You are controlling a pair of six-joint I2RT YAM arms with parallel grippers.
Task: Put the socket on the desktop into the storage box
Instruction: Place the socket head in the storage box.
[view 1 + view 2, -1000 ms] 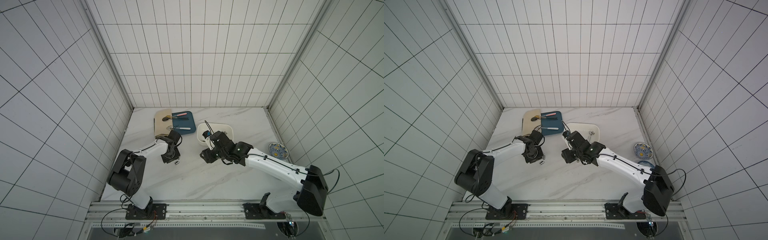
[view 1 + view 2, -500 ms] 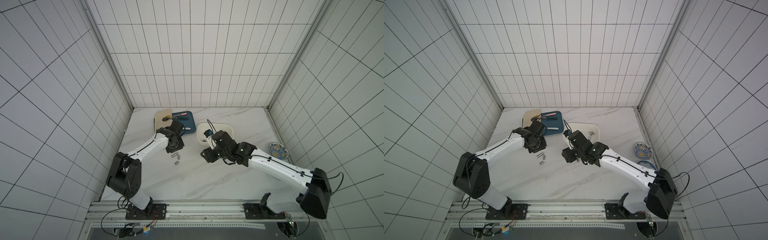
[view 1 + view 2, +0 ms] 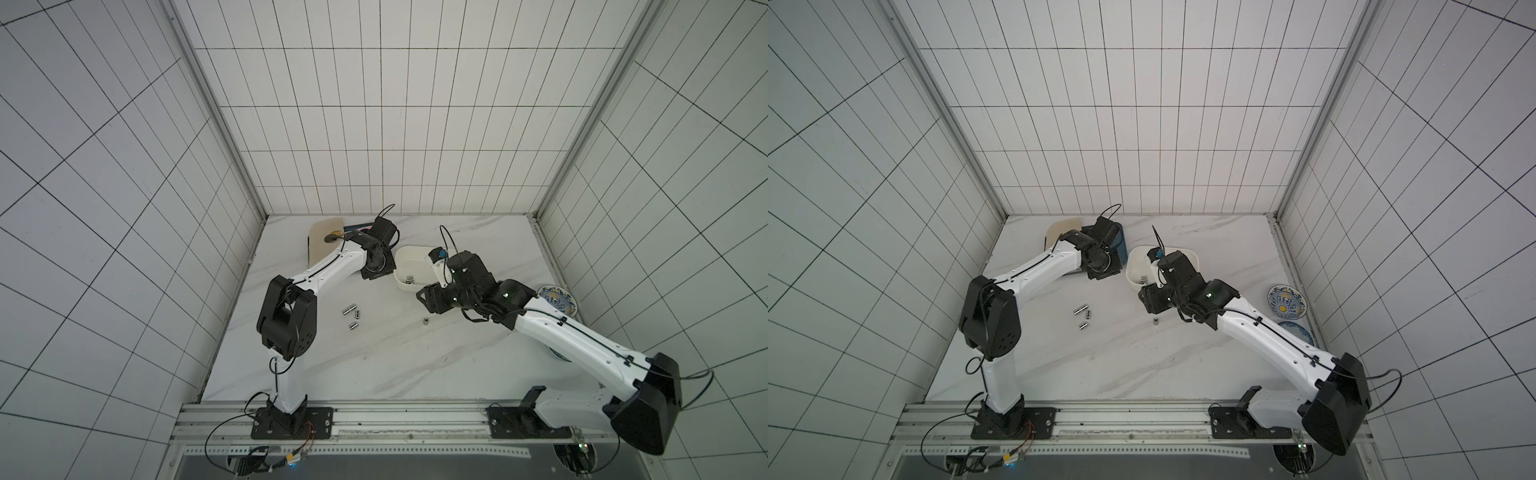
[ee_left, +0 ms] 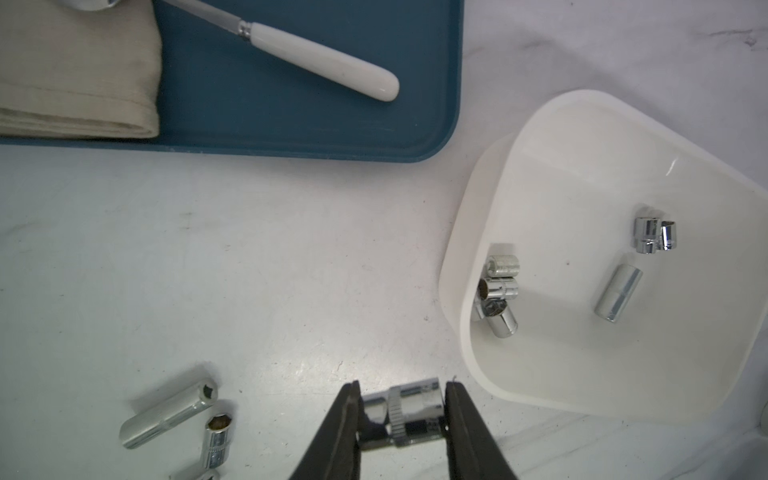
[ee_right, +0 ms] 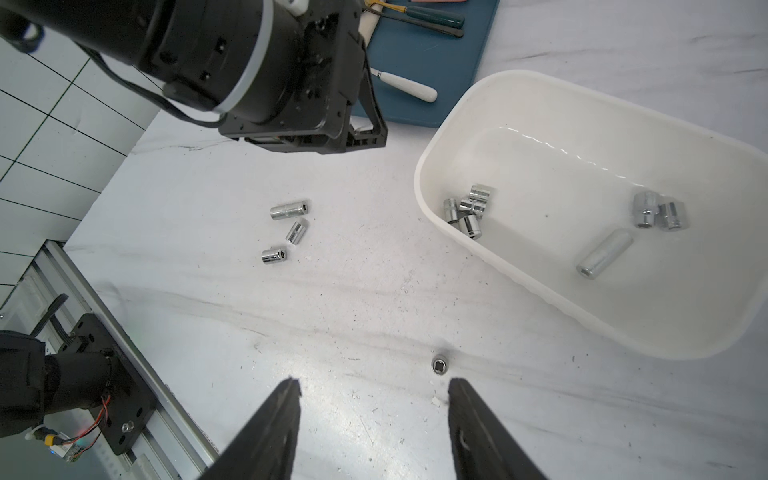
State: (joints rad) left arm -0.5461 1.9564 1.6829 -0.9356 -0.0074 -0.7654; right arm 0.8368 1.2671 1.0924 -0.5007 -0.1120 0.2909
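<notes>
I have the left gripper (image 4: 402,386) pinched narrow on the held socket (image 4: 405,415), a short chrome piece lying crosswise between the jaws; it hangs above the marble tabletop (image 4: 249,270), just beside the storage box (image 4: 459,257) and not over it. The right gripper (image 5: 374,384) stands partly open with nothing between the jaws, over bare table near the upright socket (image 5: 439,365), which stands on end close to the box's long wall.

Three loose sockets (image 5: 289,210) lie on their sides in a small group on the table, well apart from the box; in both top views they sit between the two arms (image 3: 350,310) (image 3: 1082,309). Inside the white box I count a cluster of sockets (image 5: 467,212) against one wall, a pair (image 5: 660,214) and one long socket (image 5: 604,253) lying alone.

The tabletop is white with grey veins; up close it shows dark smears, specks and scuffs. A dark-blue tray (image 4: 291,124) lies beside the box, carrying a folded beige cloth (image 4: 79,83) and a white-handled utensil (image 4: 332,66); a patterned plate (image 3: 1285,305) sits at the table's right edge.

White tiled walls (image 3: 374,124) with dark grout close in three sides; a metal rail (image 3: 415,415) along the front carries both arm bases.
</notes>
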